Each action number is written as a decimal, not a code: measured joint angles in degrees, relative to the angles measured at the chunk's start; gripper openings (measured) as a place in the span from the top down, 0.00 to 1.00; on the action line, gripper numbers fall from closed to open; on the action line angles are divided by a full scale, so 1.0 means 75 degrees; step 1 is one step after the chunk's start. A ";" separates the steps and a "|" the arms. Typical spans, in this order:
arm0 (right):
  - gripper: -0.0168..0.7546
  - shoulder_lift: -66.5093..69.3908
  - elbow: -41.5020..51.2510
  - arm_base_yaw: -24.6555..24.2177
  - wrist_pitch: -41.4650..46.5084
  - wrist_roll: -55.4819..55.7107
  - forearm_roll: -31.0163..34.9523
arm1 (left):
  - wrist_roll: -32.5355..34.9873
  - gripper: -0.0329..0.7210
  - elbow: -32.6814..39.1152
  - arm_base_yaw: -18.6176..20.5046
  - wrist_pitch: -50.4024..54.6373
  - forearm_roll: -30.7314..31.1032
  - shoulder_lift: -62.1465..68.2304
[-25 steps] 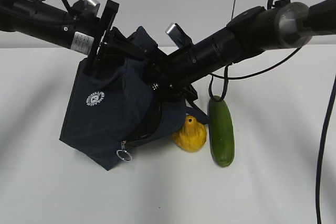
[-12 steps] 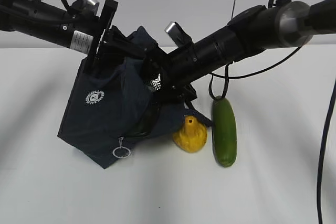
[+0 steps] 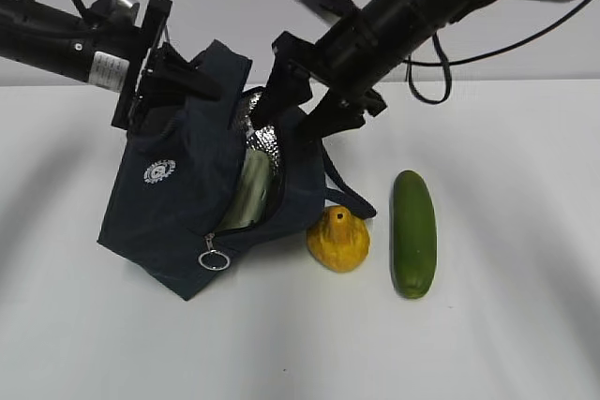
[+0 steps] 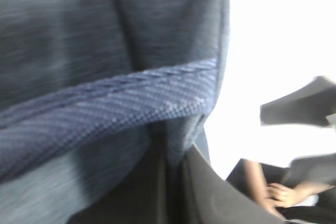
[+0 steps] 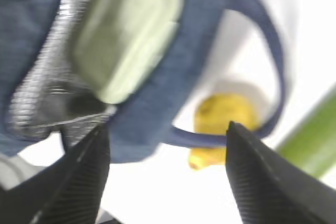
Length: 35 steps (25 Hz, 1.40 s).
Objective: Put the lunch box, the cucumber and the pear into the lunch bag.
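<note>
Sitting tilted on the white table (image 3: 506, 344), the lunch bag (image 3: 178, 203) is leaning over to the left with its zipper mouth gaping toward the camera and the silver lining showing inside. The lunch box (image 3: 249, 189) is already tucked in there, standing on edge, and the right wrist view is catching its pale green lid (image 5: 128, 35) framed by the foil and the navy rim.

The left gripper (image 3: 173, 77) is pinching the bag's upper left edge, fingers closed on the fabric and holding that side up. The left wrist view has blurry navy cloth (image 4: 105, 93) and a webbing strap right against the lens on its left, with white background, dark gripper parts and a hand on its right.

The right gripper (image 3: 300, 105) is hanging over the bag's opening on the right side. Its two dark fingers (image 5: 79, 177) are standing wide apart with nothing between them, just the bag rim, a loop handle (image 5: 262, 40) and the table behind.

The pear (image 3: 339, 239) is sitting on the table just beside the bag's lower right corner, with that handle loop draping around its top. The cucumber (image 3: 413, 232) is lying flat a little further right, near the pear but not touching it, running roughly front to back.
</note>
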 joint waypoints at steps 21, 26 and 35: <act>0.33 -0.1143 0.2122 0.0000 -0.0633 0.3422 -0.5213 | -0.0643 0.95 0.0000 0.0291 -0.0025 0.2045 -0.0487; 0.33 -0.0699 0.2139 0.0000 -0.1054 0.3594 -0.5270 | -0.0684 0.95 0.0000 0.0291 -0.0025 0.2061 -0.0487; 0.33 0.0057 0.2151 0.0000 -0.1315 0.3717 -0.5380 | -0.0699 0.95 0.0000 0.0291 -0.0025 0.2065 -0.0487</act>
